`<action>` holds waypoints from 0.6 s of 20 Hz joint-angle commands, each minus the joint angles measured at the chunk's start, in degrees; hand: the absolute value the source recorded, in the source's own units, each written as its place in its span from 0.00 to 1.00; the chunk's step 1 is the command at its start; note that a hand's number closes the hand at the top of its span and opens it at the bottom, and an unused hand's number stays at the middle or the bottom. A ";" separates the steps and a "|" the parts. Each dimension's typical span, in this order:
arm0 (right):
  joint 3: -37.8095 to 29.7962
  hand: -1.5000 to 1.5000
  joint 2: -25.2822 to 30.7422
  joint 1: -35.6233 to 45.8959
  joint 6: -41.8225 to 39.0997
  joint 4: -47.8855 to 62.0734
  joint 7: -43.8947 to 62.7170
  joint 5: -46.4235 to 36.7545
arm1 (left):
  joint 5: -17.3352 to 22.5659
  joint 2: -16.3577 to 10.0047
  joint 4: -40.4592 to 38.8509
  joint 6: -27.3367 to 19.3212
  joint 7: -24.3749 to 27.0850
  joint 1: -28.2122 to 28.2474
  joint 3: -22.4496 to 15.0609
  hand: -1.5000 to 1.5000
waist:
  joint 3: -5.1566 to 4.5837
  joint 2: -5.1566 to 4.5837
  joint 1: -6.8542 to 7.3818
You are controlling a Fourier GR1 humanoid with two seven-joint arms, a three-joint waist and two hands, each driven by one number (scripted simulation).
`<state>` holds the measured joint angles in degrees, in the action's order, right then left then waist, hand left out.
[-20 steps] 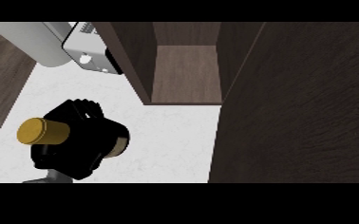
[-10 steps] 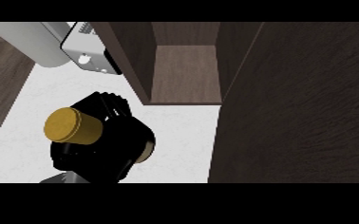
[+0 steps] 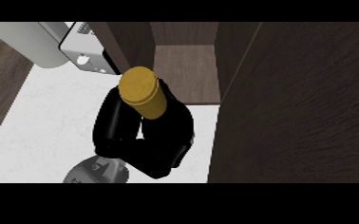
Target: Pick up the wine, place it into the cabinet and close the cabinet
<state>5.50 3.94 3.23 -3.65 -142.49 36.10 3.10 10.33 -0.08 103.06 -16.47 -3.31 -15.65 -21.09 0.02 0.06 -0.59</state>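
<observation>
The left hand [image 3: 151, 142], fingers curled round the wine [image 3: 142, 91], has lifted it forward and rightward over the last second; its gold cap now sits at the cabinet [image 3: 186, 71] mouth just ahead, so placing looks imminent, with the door [image 3: 288, 109] open to the right

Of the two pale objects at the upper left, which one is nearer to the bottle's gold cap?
The white boxy one, next to the cabinet's left wall; the grey rounded one sits farther left.
</observation>
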 commanded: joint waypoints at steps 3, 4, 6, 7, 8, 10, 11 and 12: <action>0.29 0.00 -0.80 -3.01 -0.72 -5.01 -0.10 3.84 | -0.73 0.08 -4.81 -8.51 -1.61 -9.83 -1.44 1.00 | 0.01 -0.04 -0.06; 1.05 0.00 -0.12 2.11 0.91 -5.19 4.89 2.24 | -1.13 0.08 -5.61 -9.34 -3.34 -12.09 -1.61 1.00 | -0.02 -0.03 0.08; 2.30 0.00 -0.43 -0.73 1.39 -8.72 6.32 1.44 | -4.11 0.08 -0.12 -11.66 -7.82 -9.84 -3.80 1.00 | -0.01 0.11 0.25; 3.25 0.00 -1.24 -0.05 1.17 -5.68 3.09 0.28 | -3.71 0.08 -4.26 -12.56 -2.32 -8.34 -5.67 1.00 | -0.02 0.01 0.22; 3.00 0.00 -0.49 -1.28 0.84 -8.22 4.47 0.93 | -1.53 0.08 -8.03 -13.66 -2.18 -12.57 -3.61 1.00 | -0.02 -0.01 -0.14; -0.91 0.00 0.54 -0.64 -0.40 -5.77 3.15 4.80 | -1.61 0.08 -7.87 -13.43 -4.71 -15.41 -1.40 1.00 | 0.00 -0.03 0.07; -3.23 0.00 1.32 0.01 -1.39 -5.00 1.84 6.50 | -0.41 0.08 -10.69 -13.92 -1.87 -14.73 -2.72 1.00 | 0.00 -0.08 -0.04; -1.23 0.00 0.73 -2.89 -0.27 -10.27 5.63 5.72 | -2.00 0.08 -10.91 -17.47 -3.11 -16.85 -4.81 1.00 | 0.01 0.04 -0.48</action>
<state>5.84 4.06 4.03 -3.74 -142.83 37.51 3.21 8.65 -0.02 95.56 -29.69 -6.82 -28.96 -24.19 0.01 0.06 -0.66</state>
